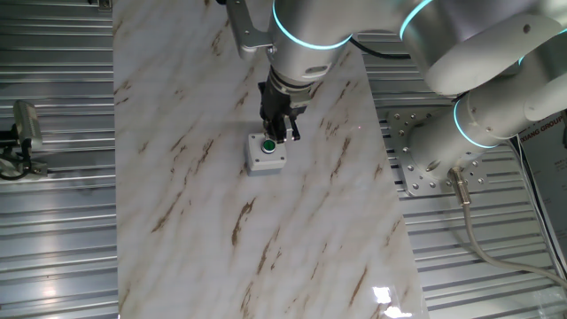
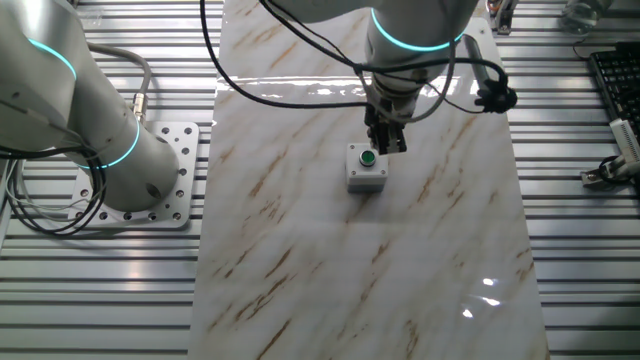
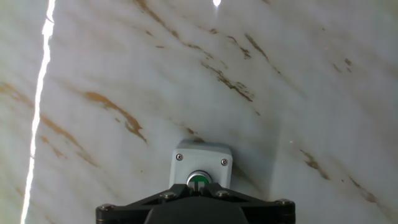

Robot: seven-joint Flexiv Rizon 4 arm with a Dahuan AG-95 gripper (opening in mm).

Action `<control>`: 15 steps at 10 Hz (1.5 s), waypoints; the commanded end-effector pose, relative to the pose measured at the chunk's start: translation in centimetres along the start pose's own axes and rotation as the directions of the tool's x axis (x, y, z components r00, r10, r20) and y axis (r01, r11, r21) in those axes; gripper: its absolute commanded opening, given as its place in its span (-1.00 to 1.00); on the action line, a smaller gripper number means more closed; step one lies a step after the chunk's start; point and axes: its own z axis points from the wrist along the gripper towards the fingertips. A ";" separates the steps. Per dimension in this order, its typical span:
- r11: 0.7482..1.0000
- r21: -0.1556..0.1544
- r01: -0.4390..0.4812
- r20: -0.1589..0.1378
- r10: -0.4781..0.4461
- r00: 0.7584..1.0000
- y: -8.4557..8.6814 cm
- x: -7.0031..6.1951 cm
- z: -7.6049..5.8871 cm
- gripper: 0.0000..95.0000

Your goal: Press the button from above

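Near the middle of the marble-patterned white worktop (image 1: 292,239), centred between its long sides: one small light grey square box (image 1: 266,153) with one round green push-button (image 1: 267,146). Just above, one black two-finger gripper (image 1: 282,131); fingers closed together.

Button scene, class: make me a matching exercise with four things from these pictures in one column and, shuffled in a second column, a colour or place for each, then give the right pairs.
Column one:
1. button
2. box
3. table
4. pincer

Column two:
A. white marble pattern with brown streaks
B. light grey, standing on the table
C. black, hanging close above the box
D. green, set in the top of the box

Right pairs: 1-D, 2-B, 3-A, 4-C
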 end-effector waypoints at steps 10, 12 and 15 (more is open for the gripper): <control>0.994 0.055 0.091 -0.022 -0.090 0.996 0.0 0.0 0.1 -1.00; 0.992 0.063 0.107 -0.027 -0.106 0.994 0.0 0.0 0.1 -1.00; 0.989 0.056 0.134 -0.027 -0.132 0.991 0.0 0.0 0.1 -1.00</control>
